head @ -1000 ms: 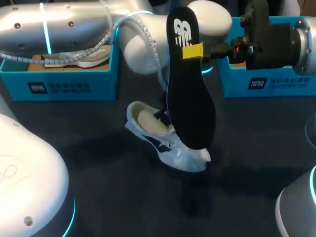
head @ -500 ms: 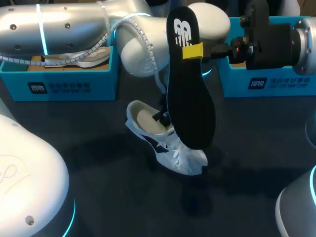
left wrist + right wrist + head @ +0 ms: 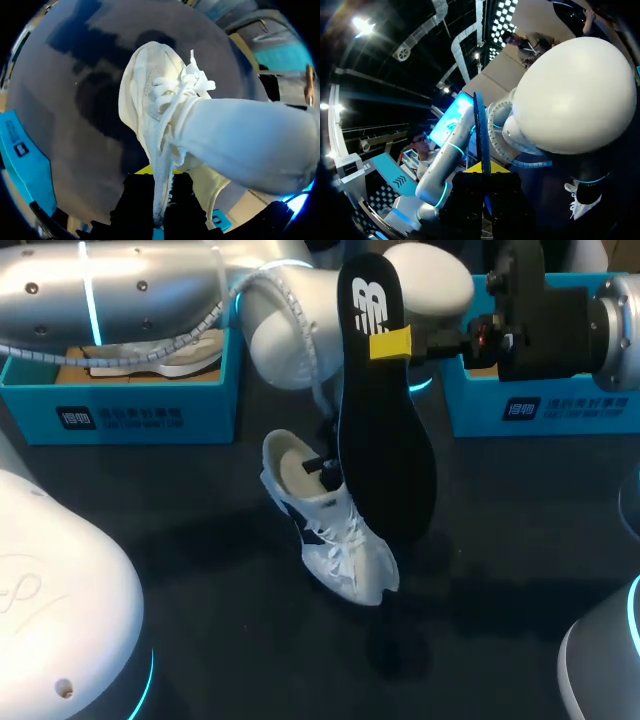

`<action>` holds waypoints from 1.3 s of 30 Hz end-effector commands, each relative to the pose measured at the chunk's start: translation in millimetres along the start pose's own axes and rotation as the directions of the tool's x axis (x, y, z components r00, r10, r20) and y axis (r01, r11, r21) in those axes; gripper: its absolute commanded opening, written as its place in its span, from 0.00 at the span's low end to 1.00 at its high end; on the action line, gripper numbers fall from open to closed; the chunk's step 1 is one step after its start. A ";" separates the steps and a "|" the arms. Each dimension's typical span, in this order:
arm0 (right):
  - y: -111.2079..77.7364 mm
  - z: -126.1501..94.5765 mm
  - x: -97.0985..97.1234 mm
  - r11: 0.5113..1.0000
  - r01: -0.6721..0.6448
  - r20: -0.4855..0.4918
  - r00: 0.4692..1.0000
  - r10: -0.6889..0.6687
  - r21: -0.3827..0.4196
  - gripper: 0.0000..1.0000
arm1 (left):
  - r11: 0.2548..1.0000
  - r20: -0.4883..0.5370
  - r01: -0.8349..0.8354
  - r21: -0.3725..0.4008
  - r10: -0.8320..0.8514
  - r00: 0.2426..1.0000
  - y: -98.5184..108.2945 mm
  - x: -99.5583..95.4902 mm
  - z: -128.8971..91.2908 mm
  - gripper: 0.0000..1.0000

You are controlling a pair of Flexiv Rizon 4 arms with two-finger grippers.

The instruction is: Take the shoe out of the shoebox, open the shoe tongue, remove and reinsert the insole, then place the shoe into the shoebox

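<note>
Furniture: one worktop [image 3: 200, 640], a dark, near-black matte surface that fills the head view from side to side. Lighting: we log soft, diffuse shadows [image 3: 400, 650] lying on it around the middle and toward the near side, with blurred edges. In the left wrist view the same worktop [image 3: 60, 65] reads as mid grey, with darker blotches of shadow [image 3: 92, 97] on it. Walls, floor, windows: we cannot tell.

The insole [image 3: 385, 440] hangs upright just right of the shoe [image 3: 325, 520].
</note>
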State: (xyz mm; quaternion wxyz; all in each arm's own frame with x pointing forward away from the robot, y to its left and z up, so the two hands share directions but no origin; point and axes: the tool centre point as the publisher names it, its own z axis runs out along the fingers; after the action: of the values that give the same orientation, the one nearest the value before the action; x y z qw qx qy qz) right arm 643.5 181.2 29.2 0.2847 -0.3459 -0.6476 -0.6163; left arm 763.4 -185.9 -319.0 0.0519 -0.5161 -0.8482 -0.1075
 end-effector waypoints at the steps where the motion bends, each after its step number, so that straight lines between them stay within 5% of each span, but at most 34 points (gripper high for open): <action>1: 0.5 3.0 0.1 1.000 -0.002 0.003 1.000 0.002 0.001 0.00 | 0.988 -0.045 -0.140 0.060 0.143 0.989 7.4 -10.0 0.3 0.00; 6: 0.5 3.0 0.1 1.000 -0.002 0.003 1.000 0.002 0.001 0.00 | 0.943 -0.086 -0.320 0.091 0.328 0.941 -0.8 -18.0 1.6 0.00; 30: 0.5 3.0 0.1 1.000 -0.002 0.003 1.000 0.002 0.001 0.00 | 0.857 -0.049 -0.505 0.102 0.512 0.858 3.5 -43.7 7.5 0.00; 39: 0.5 3.0 0.1 1.000 -0.002 0.003 1.000 0.002 0.001 0.00 | 0.875 -0.030 -0.484 0.032 0.485 0.874 -3.1 -53.5 13.2 0.00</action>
State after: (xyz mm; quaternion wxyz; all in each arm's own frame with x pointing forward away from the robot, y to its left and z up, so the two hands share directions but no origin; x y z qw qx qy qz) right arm 643.4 181.1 29.2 0.2847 -0.3459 -0.6476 -0.6163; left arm 791.1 -230.2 -342.1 0.1073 -0.7090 -0.6919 -0.0840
